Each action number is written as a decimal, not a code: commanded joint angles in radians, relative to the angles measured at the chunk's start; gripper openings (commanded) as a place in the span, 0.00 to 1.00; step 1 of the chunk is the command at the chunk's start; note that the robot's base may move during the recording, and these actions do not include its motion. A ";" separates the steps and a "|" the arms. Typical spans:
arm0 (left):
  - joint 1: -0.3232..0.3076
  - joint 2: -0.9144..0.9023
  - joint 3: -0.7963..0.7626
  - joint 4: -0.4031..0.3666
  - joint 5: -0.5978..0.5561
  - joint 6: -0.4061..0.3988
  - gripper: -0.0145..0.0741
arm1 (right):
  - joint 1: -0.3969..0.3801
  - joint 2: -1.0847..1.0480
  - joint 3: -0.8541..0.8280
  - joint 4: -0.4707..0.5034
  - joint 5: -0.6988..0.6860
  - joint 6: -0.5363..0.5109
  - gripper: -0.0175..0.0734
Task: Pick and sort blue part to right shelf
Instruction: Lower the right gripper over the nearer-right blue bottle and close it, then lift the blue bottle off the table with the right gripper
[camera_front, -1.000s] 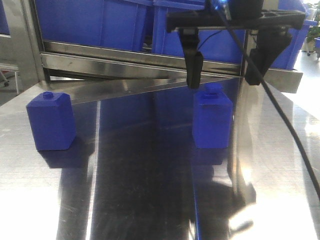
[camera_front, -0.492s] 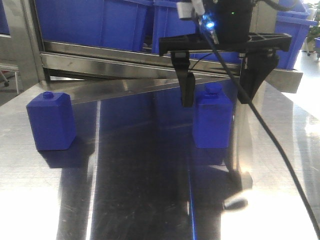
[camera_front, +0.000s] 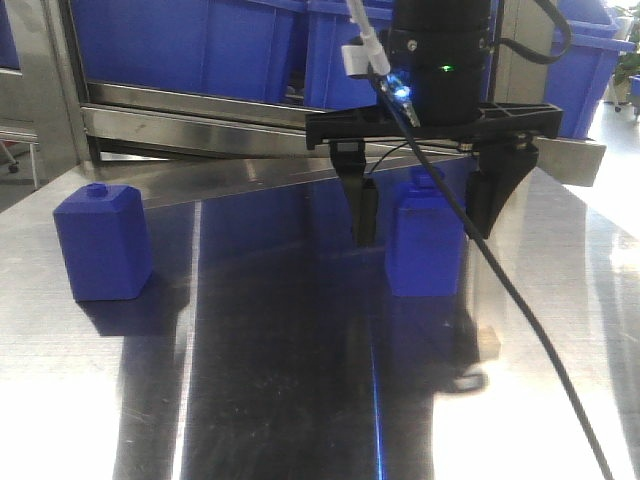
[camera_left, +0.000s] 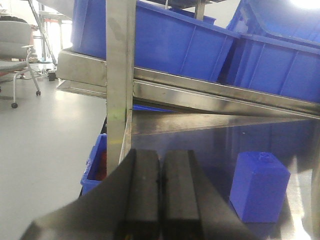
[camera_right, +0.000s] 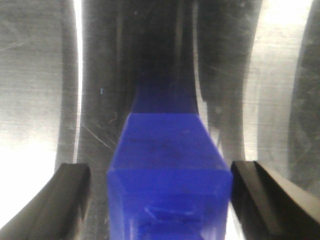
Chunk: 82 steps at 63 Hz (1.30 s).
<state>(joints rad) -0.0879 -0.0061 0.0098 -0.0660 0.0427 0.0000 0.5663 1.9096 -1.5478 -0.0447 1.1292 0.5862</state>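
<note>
The right gripper (camera_front: 422, 232) hung low over the steel table (camera_front: 270, 380), jaws spread, one finger on either side of the blue part (camera_front: 425, 262). The part stood upright on the tabletop just before the right shelf (camera_front: 250, 112) and its blue bins (camera_front: 190, 45). The left gripper (camera_left: 160, 190) had its jaws pressed together, empty. A second blue block (camera_front: 100, 250) stood well apart.

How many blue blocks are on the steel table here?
2. One block stands alone at the left; the blue part stands between the open fingers of the right gripper. Others may be hidden behind the arm.
</note>
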 joint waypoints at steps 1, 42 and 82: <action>-0.007 -0.024 0.021 -0.009 -0.080 -0.007 0.30 | -0.001 -0.048 -0.017 -0.003 -0.030 0.003 0.88; -0.007 -0.024 0.021 -0.009 -0.080 -0.007 0.30 | -0.003 -0.048 -0.017 0.000 -0.020 0.006 0.62; -0.007 -0.024 0.021 -0.009 -0.080 -0.007 0.30 | -0.093 -0.299 0.212 0.034 -0.098 -0.310 0.62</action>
<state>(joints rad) -0.0879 -0.0061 0.0098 -0.0660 0.0427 0.0000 0.5069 1.7109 -1.3675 -0.0178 1.0808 0.3507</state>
